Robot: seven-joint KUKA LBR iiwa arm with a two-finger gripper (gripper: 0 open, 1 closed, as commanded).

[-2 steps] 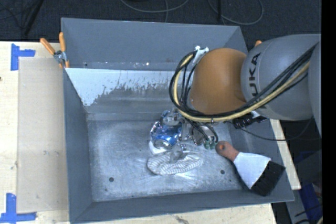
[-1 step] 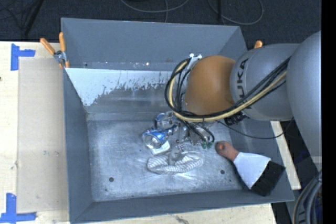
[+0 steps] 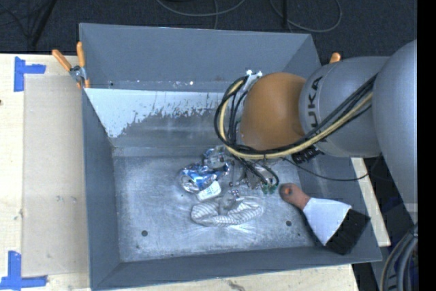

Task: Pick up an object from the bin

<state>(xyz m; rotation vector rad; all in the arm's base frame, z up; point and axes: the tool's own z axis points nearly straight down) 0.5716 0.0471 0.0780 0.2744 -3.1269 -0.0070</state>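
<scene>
One camera above the bin (image 3: 191,61), looking obliquely down

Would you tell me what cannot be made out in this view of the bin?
Gripper: camera view, largely hidden under the orange cover and cables of the arm.
Crumpled blue-and-silver thing: camera view, right side behind the gripper; too small to identify.
Pale woven bundle: camera view, top edge behind the gripper; contact unclear.
Bin: camera view, right part of floor covered by the arm.

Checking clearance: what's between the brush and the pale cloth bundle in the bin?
Nothing. The camera view shows bare bin floor between the cloth bundle and the brush.
</scene>
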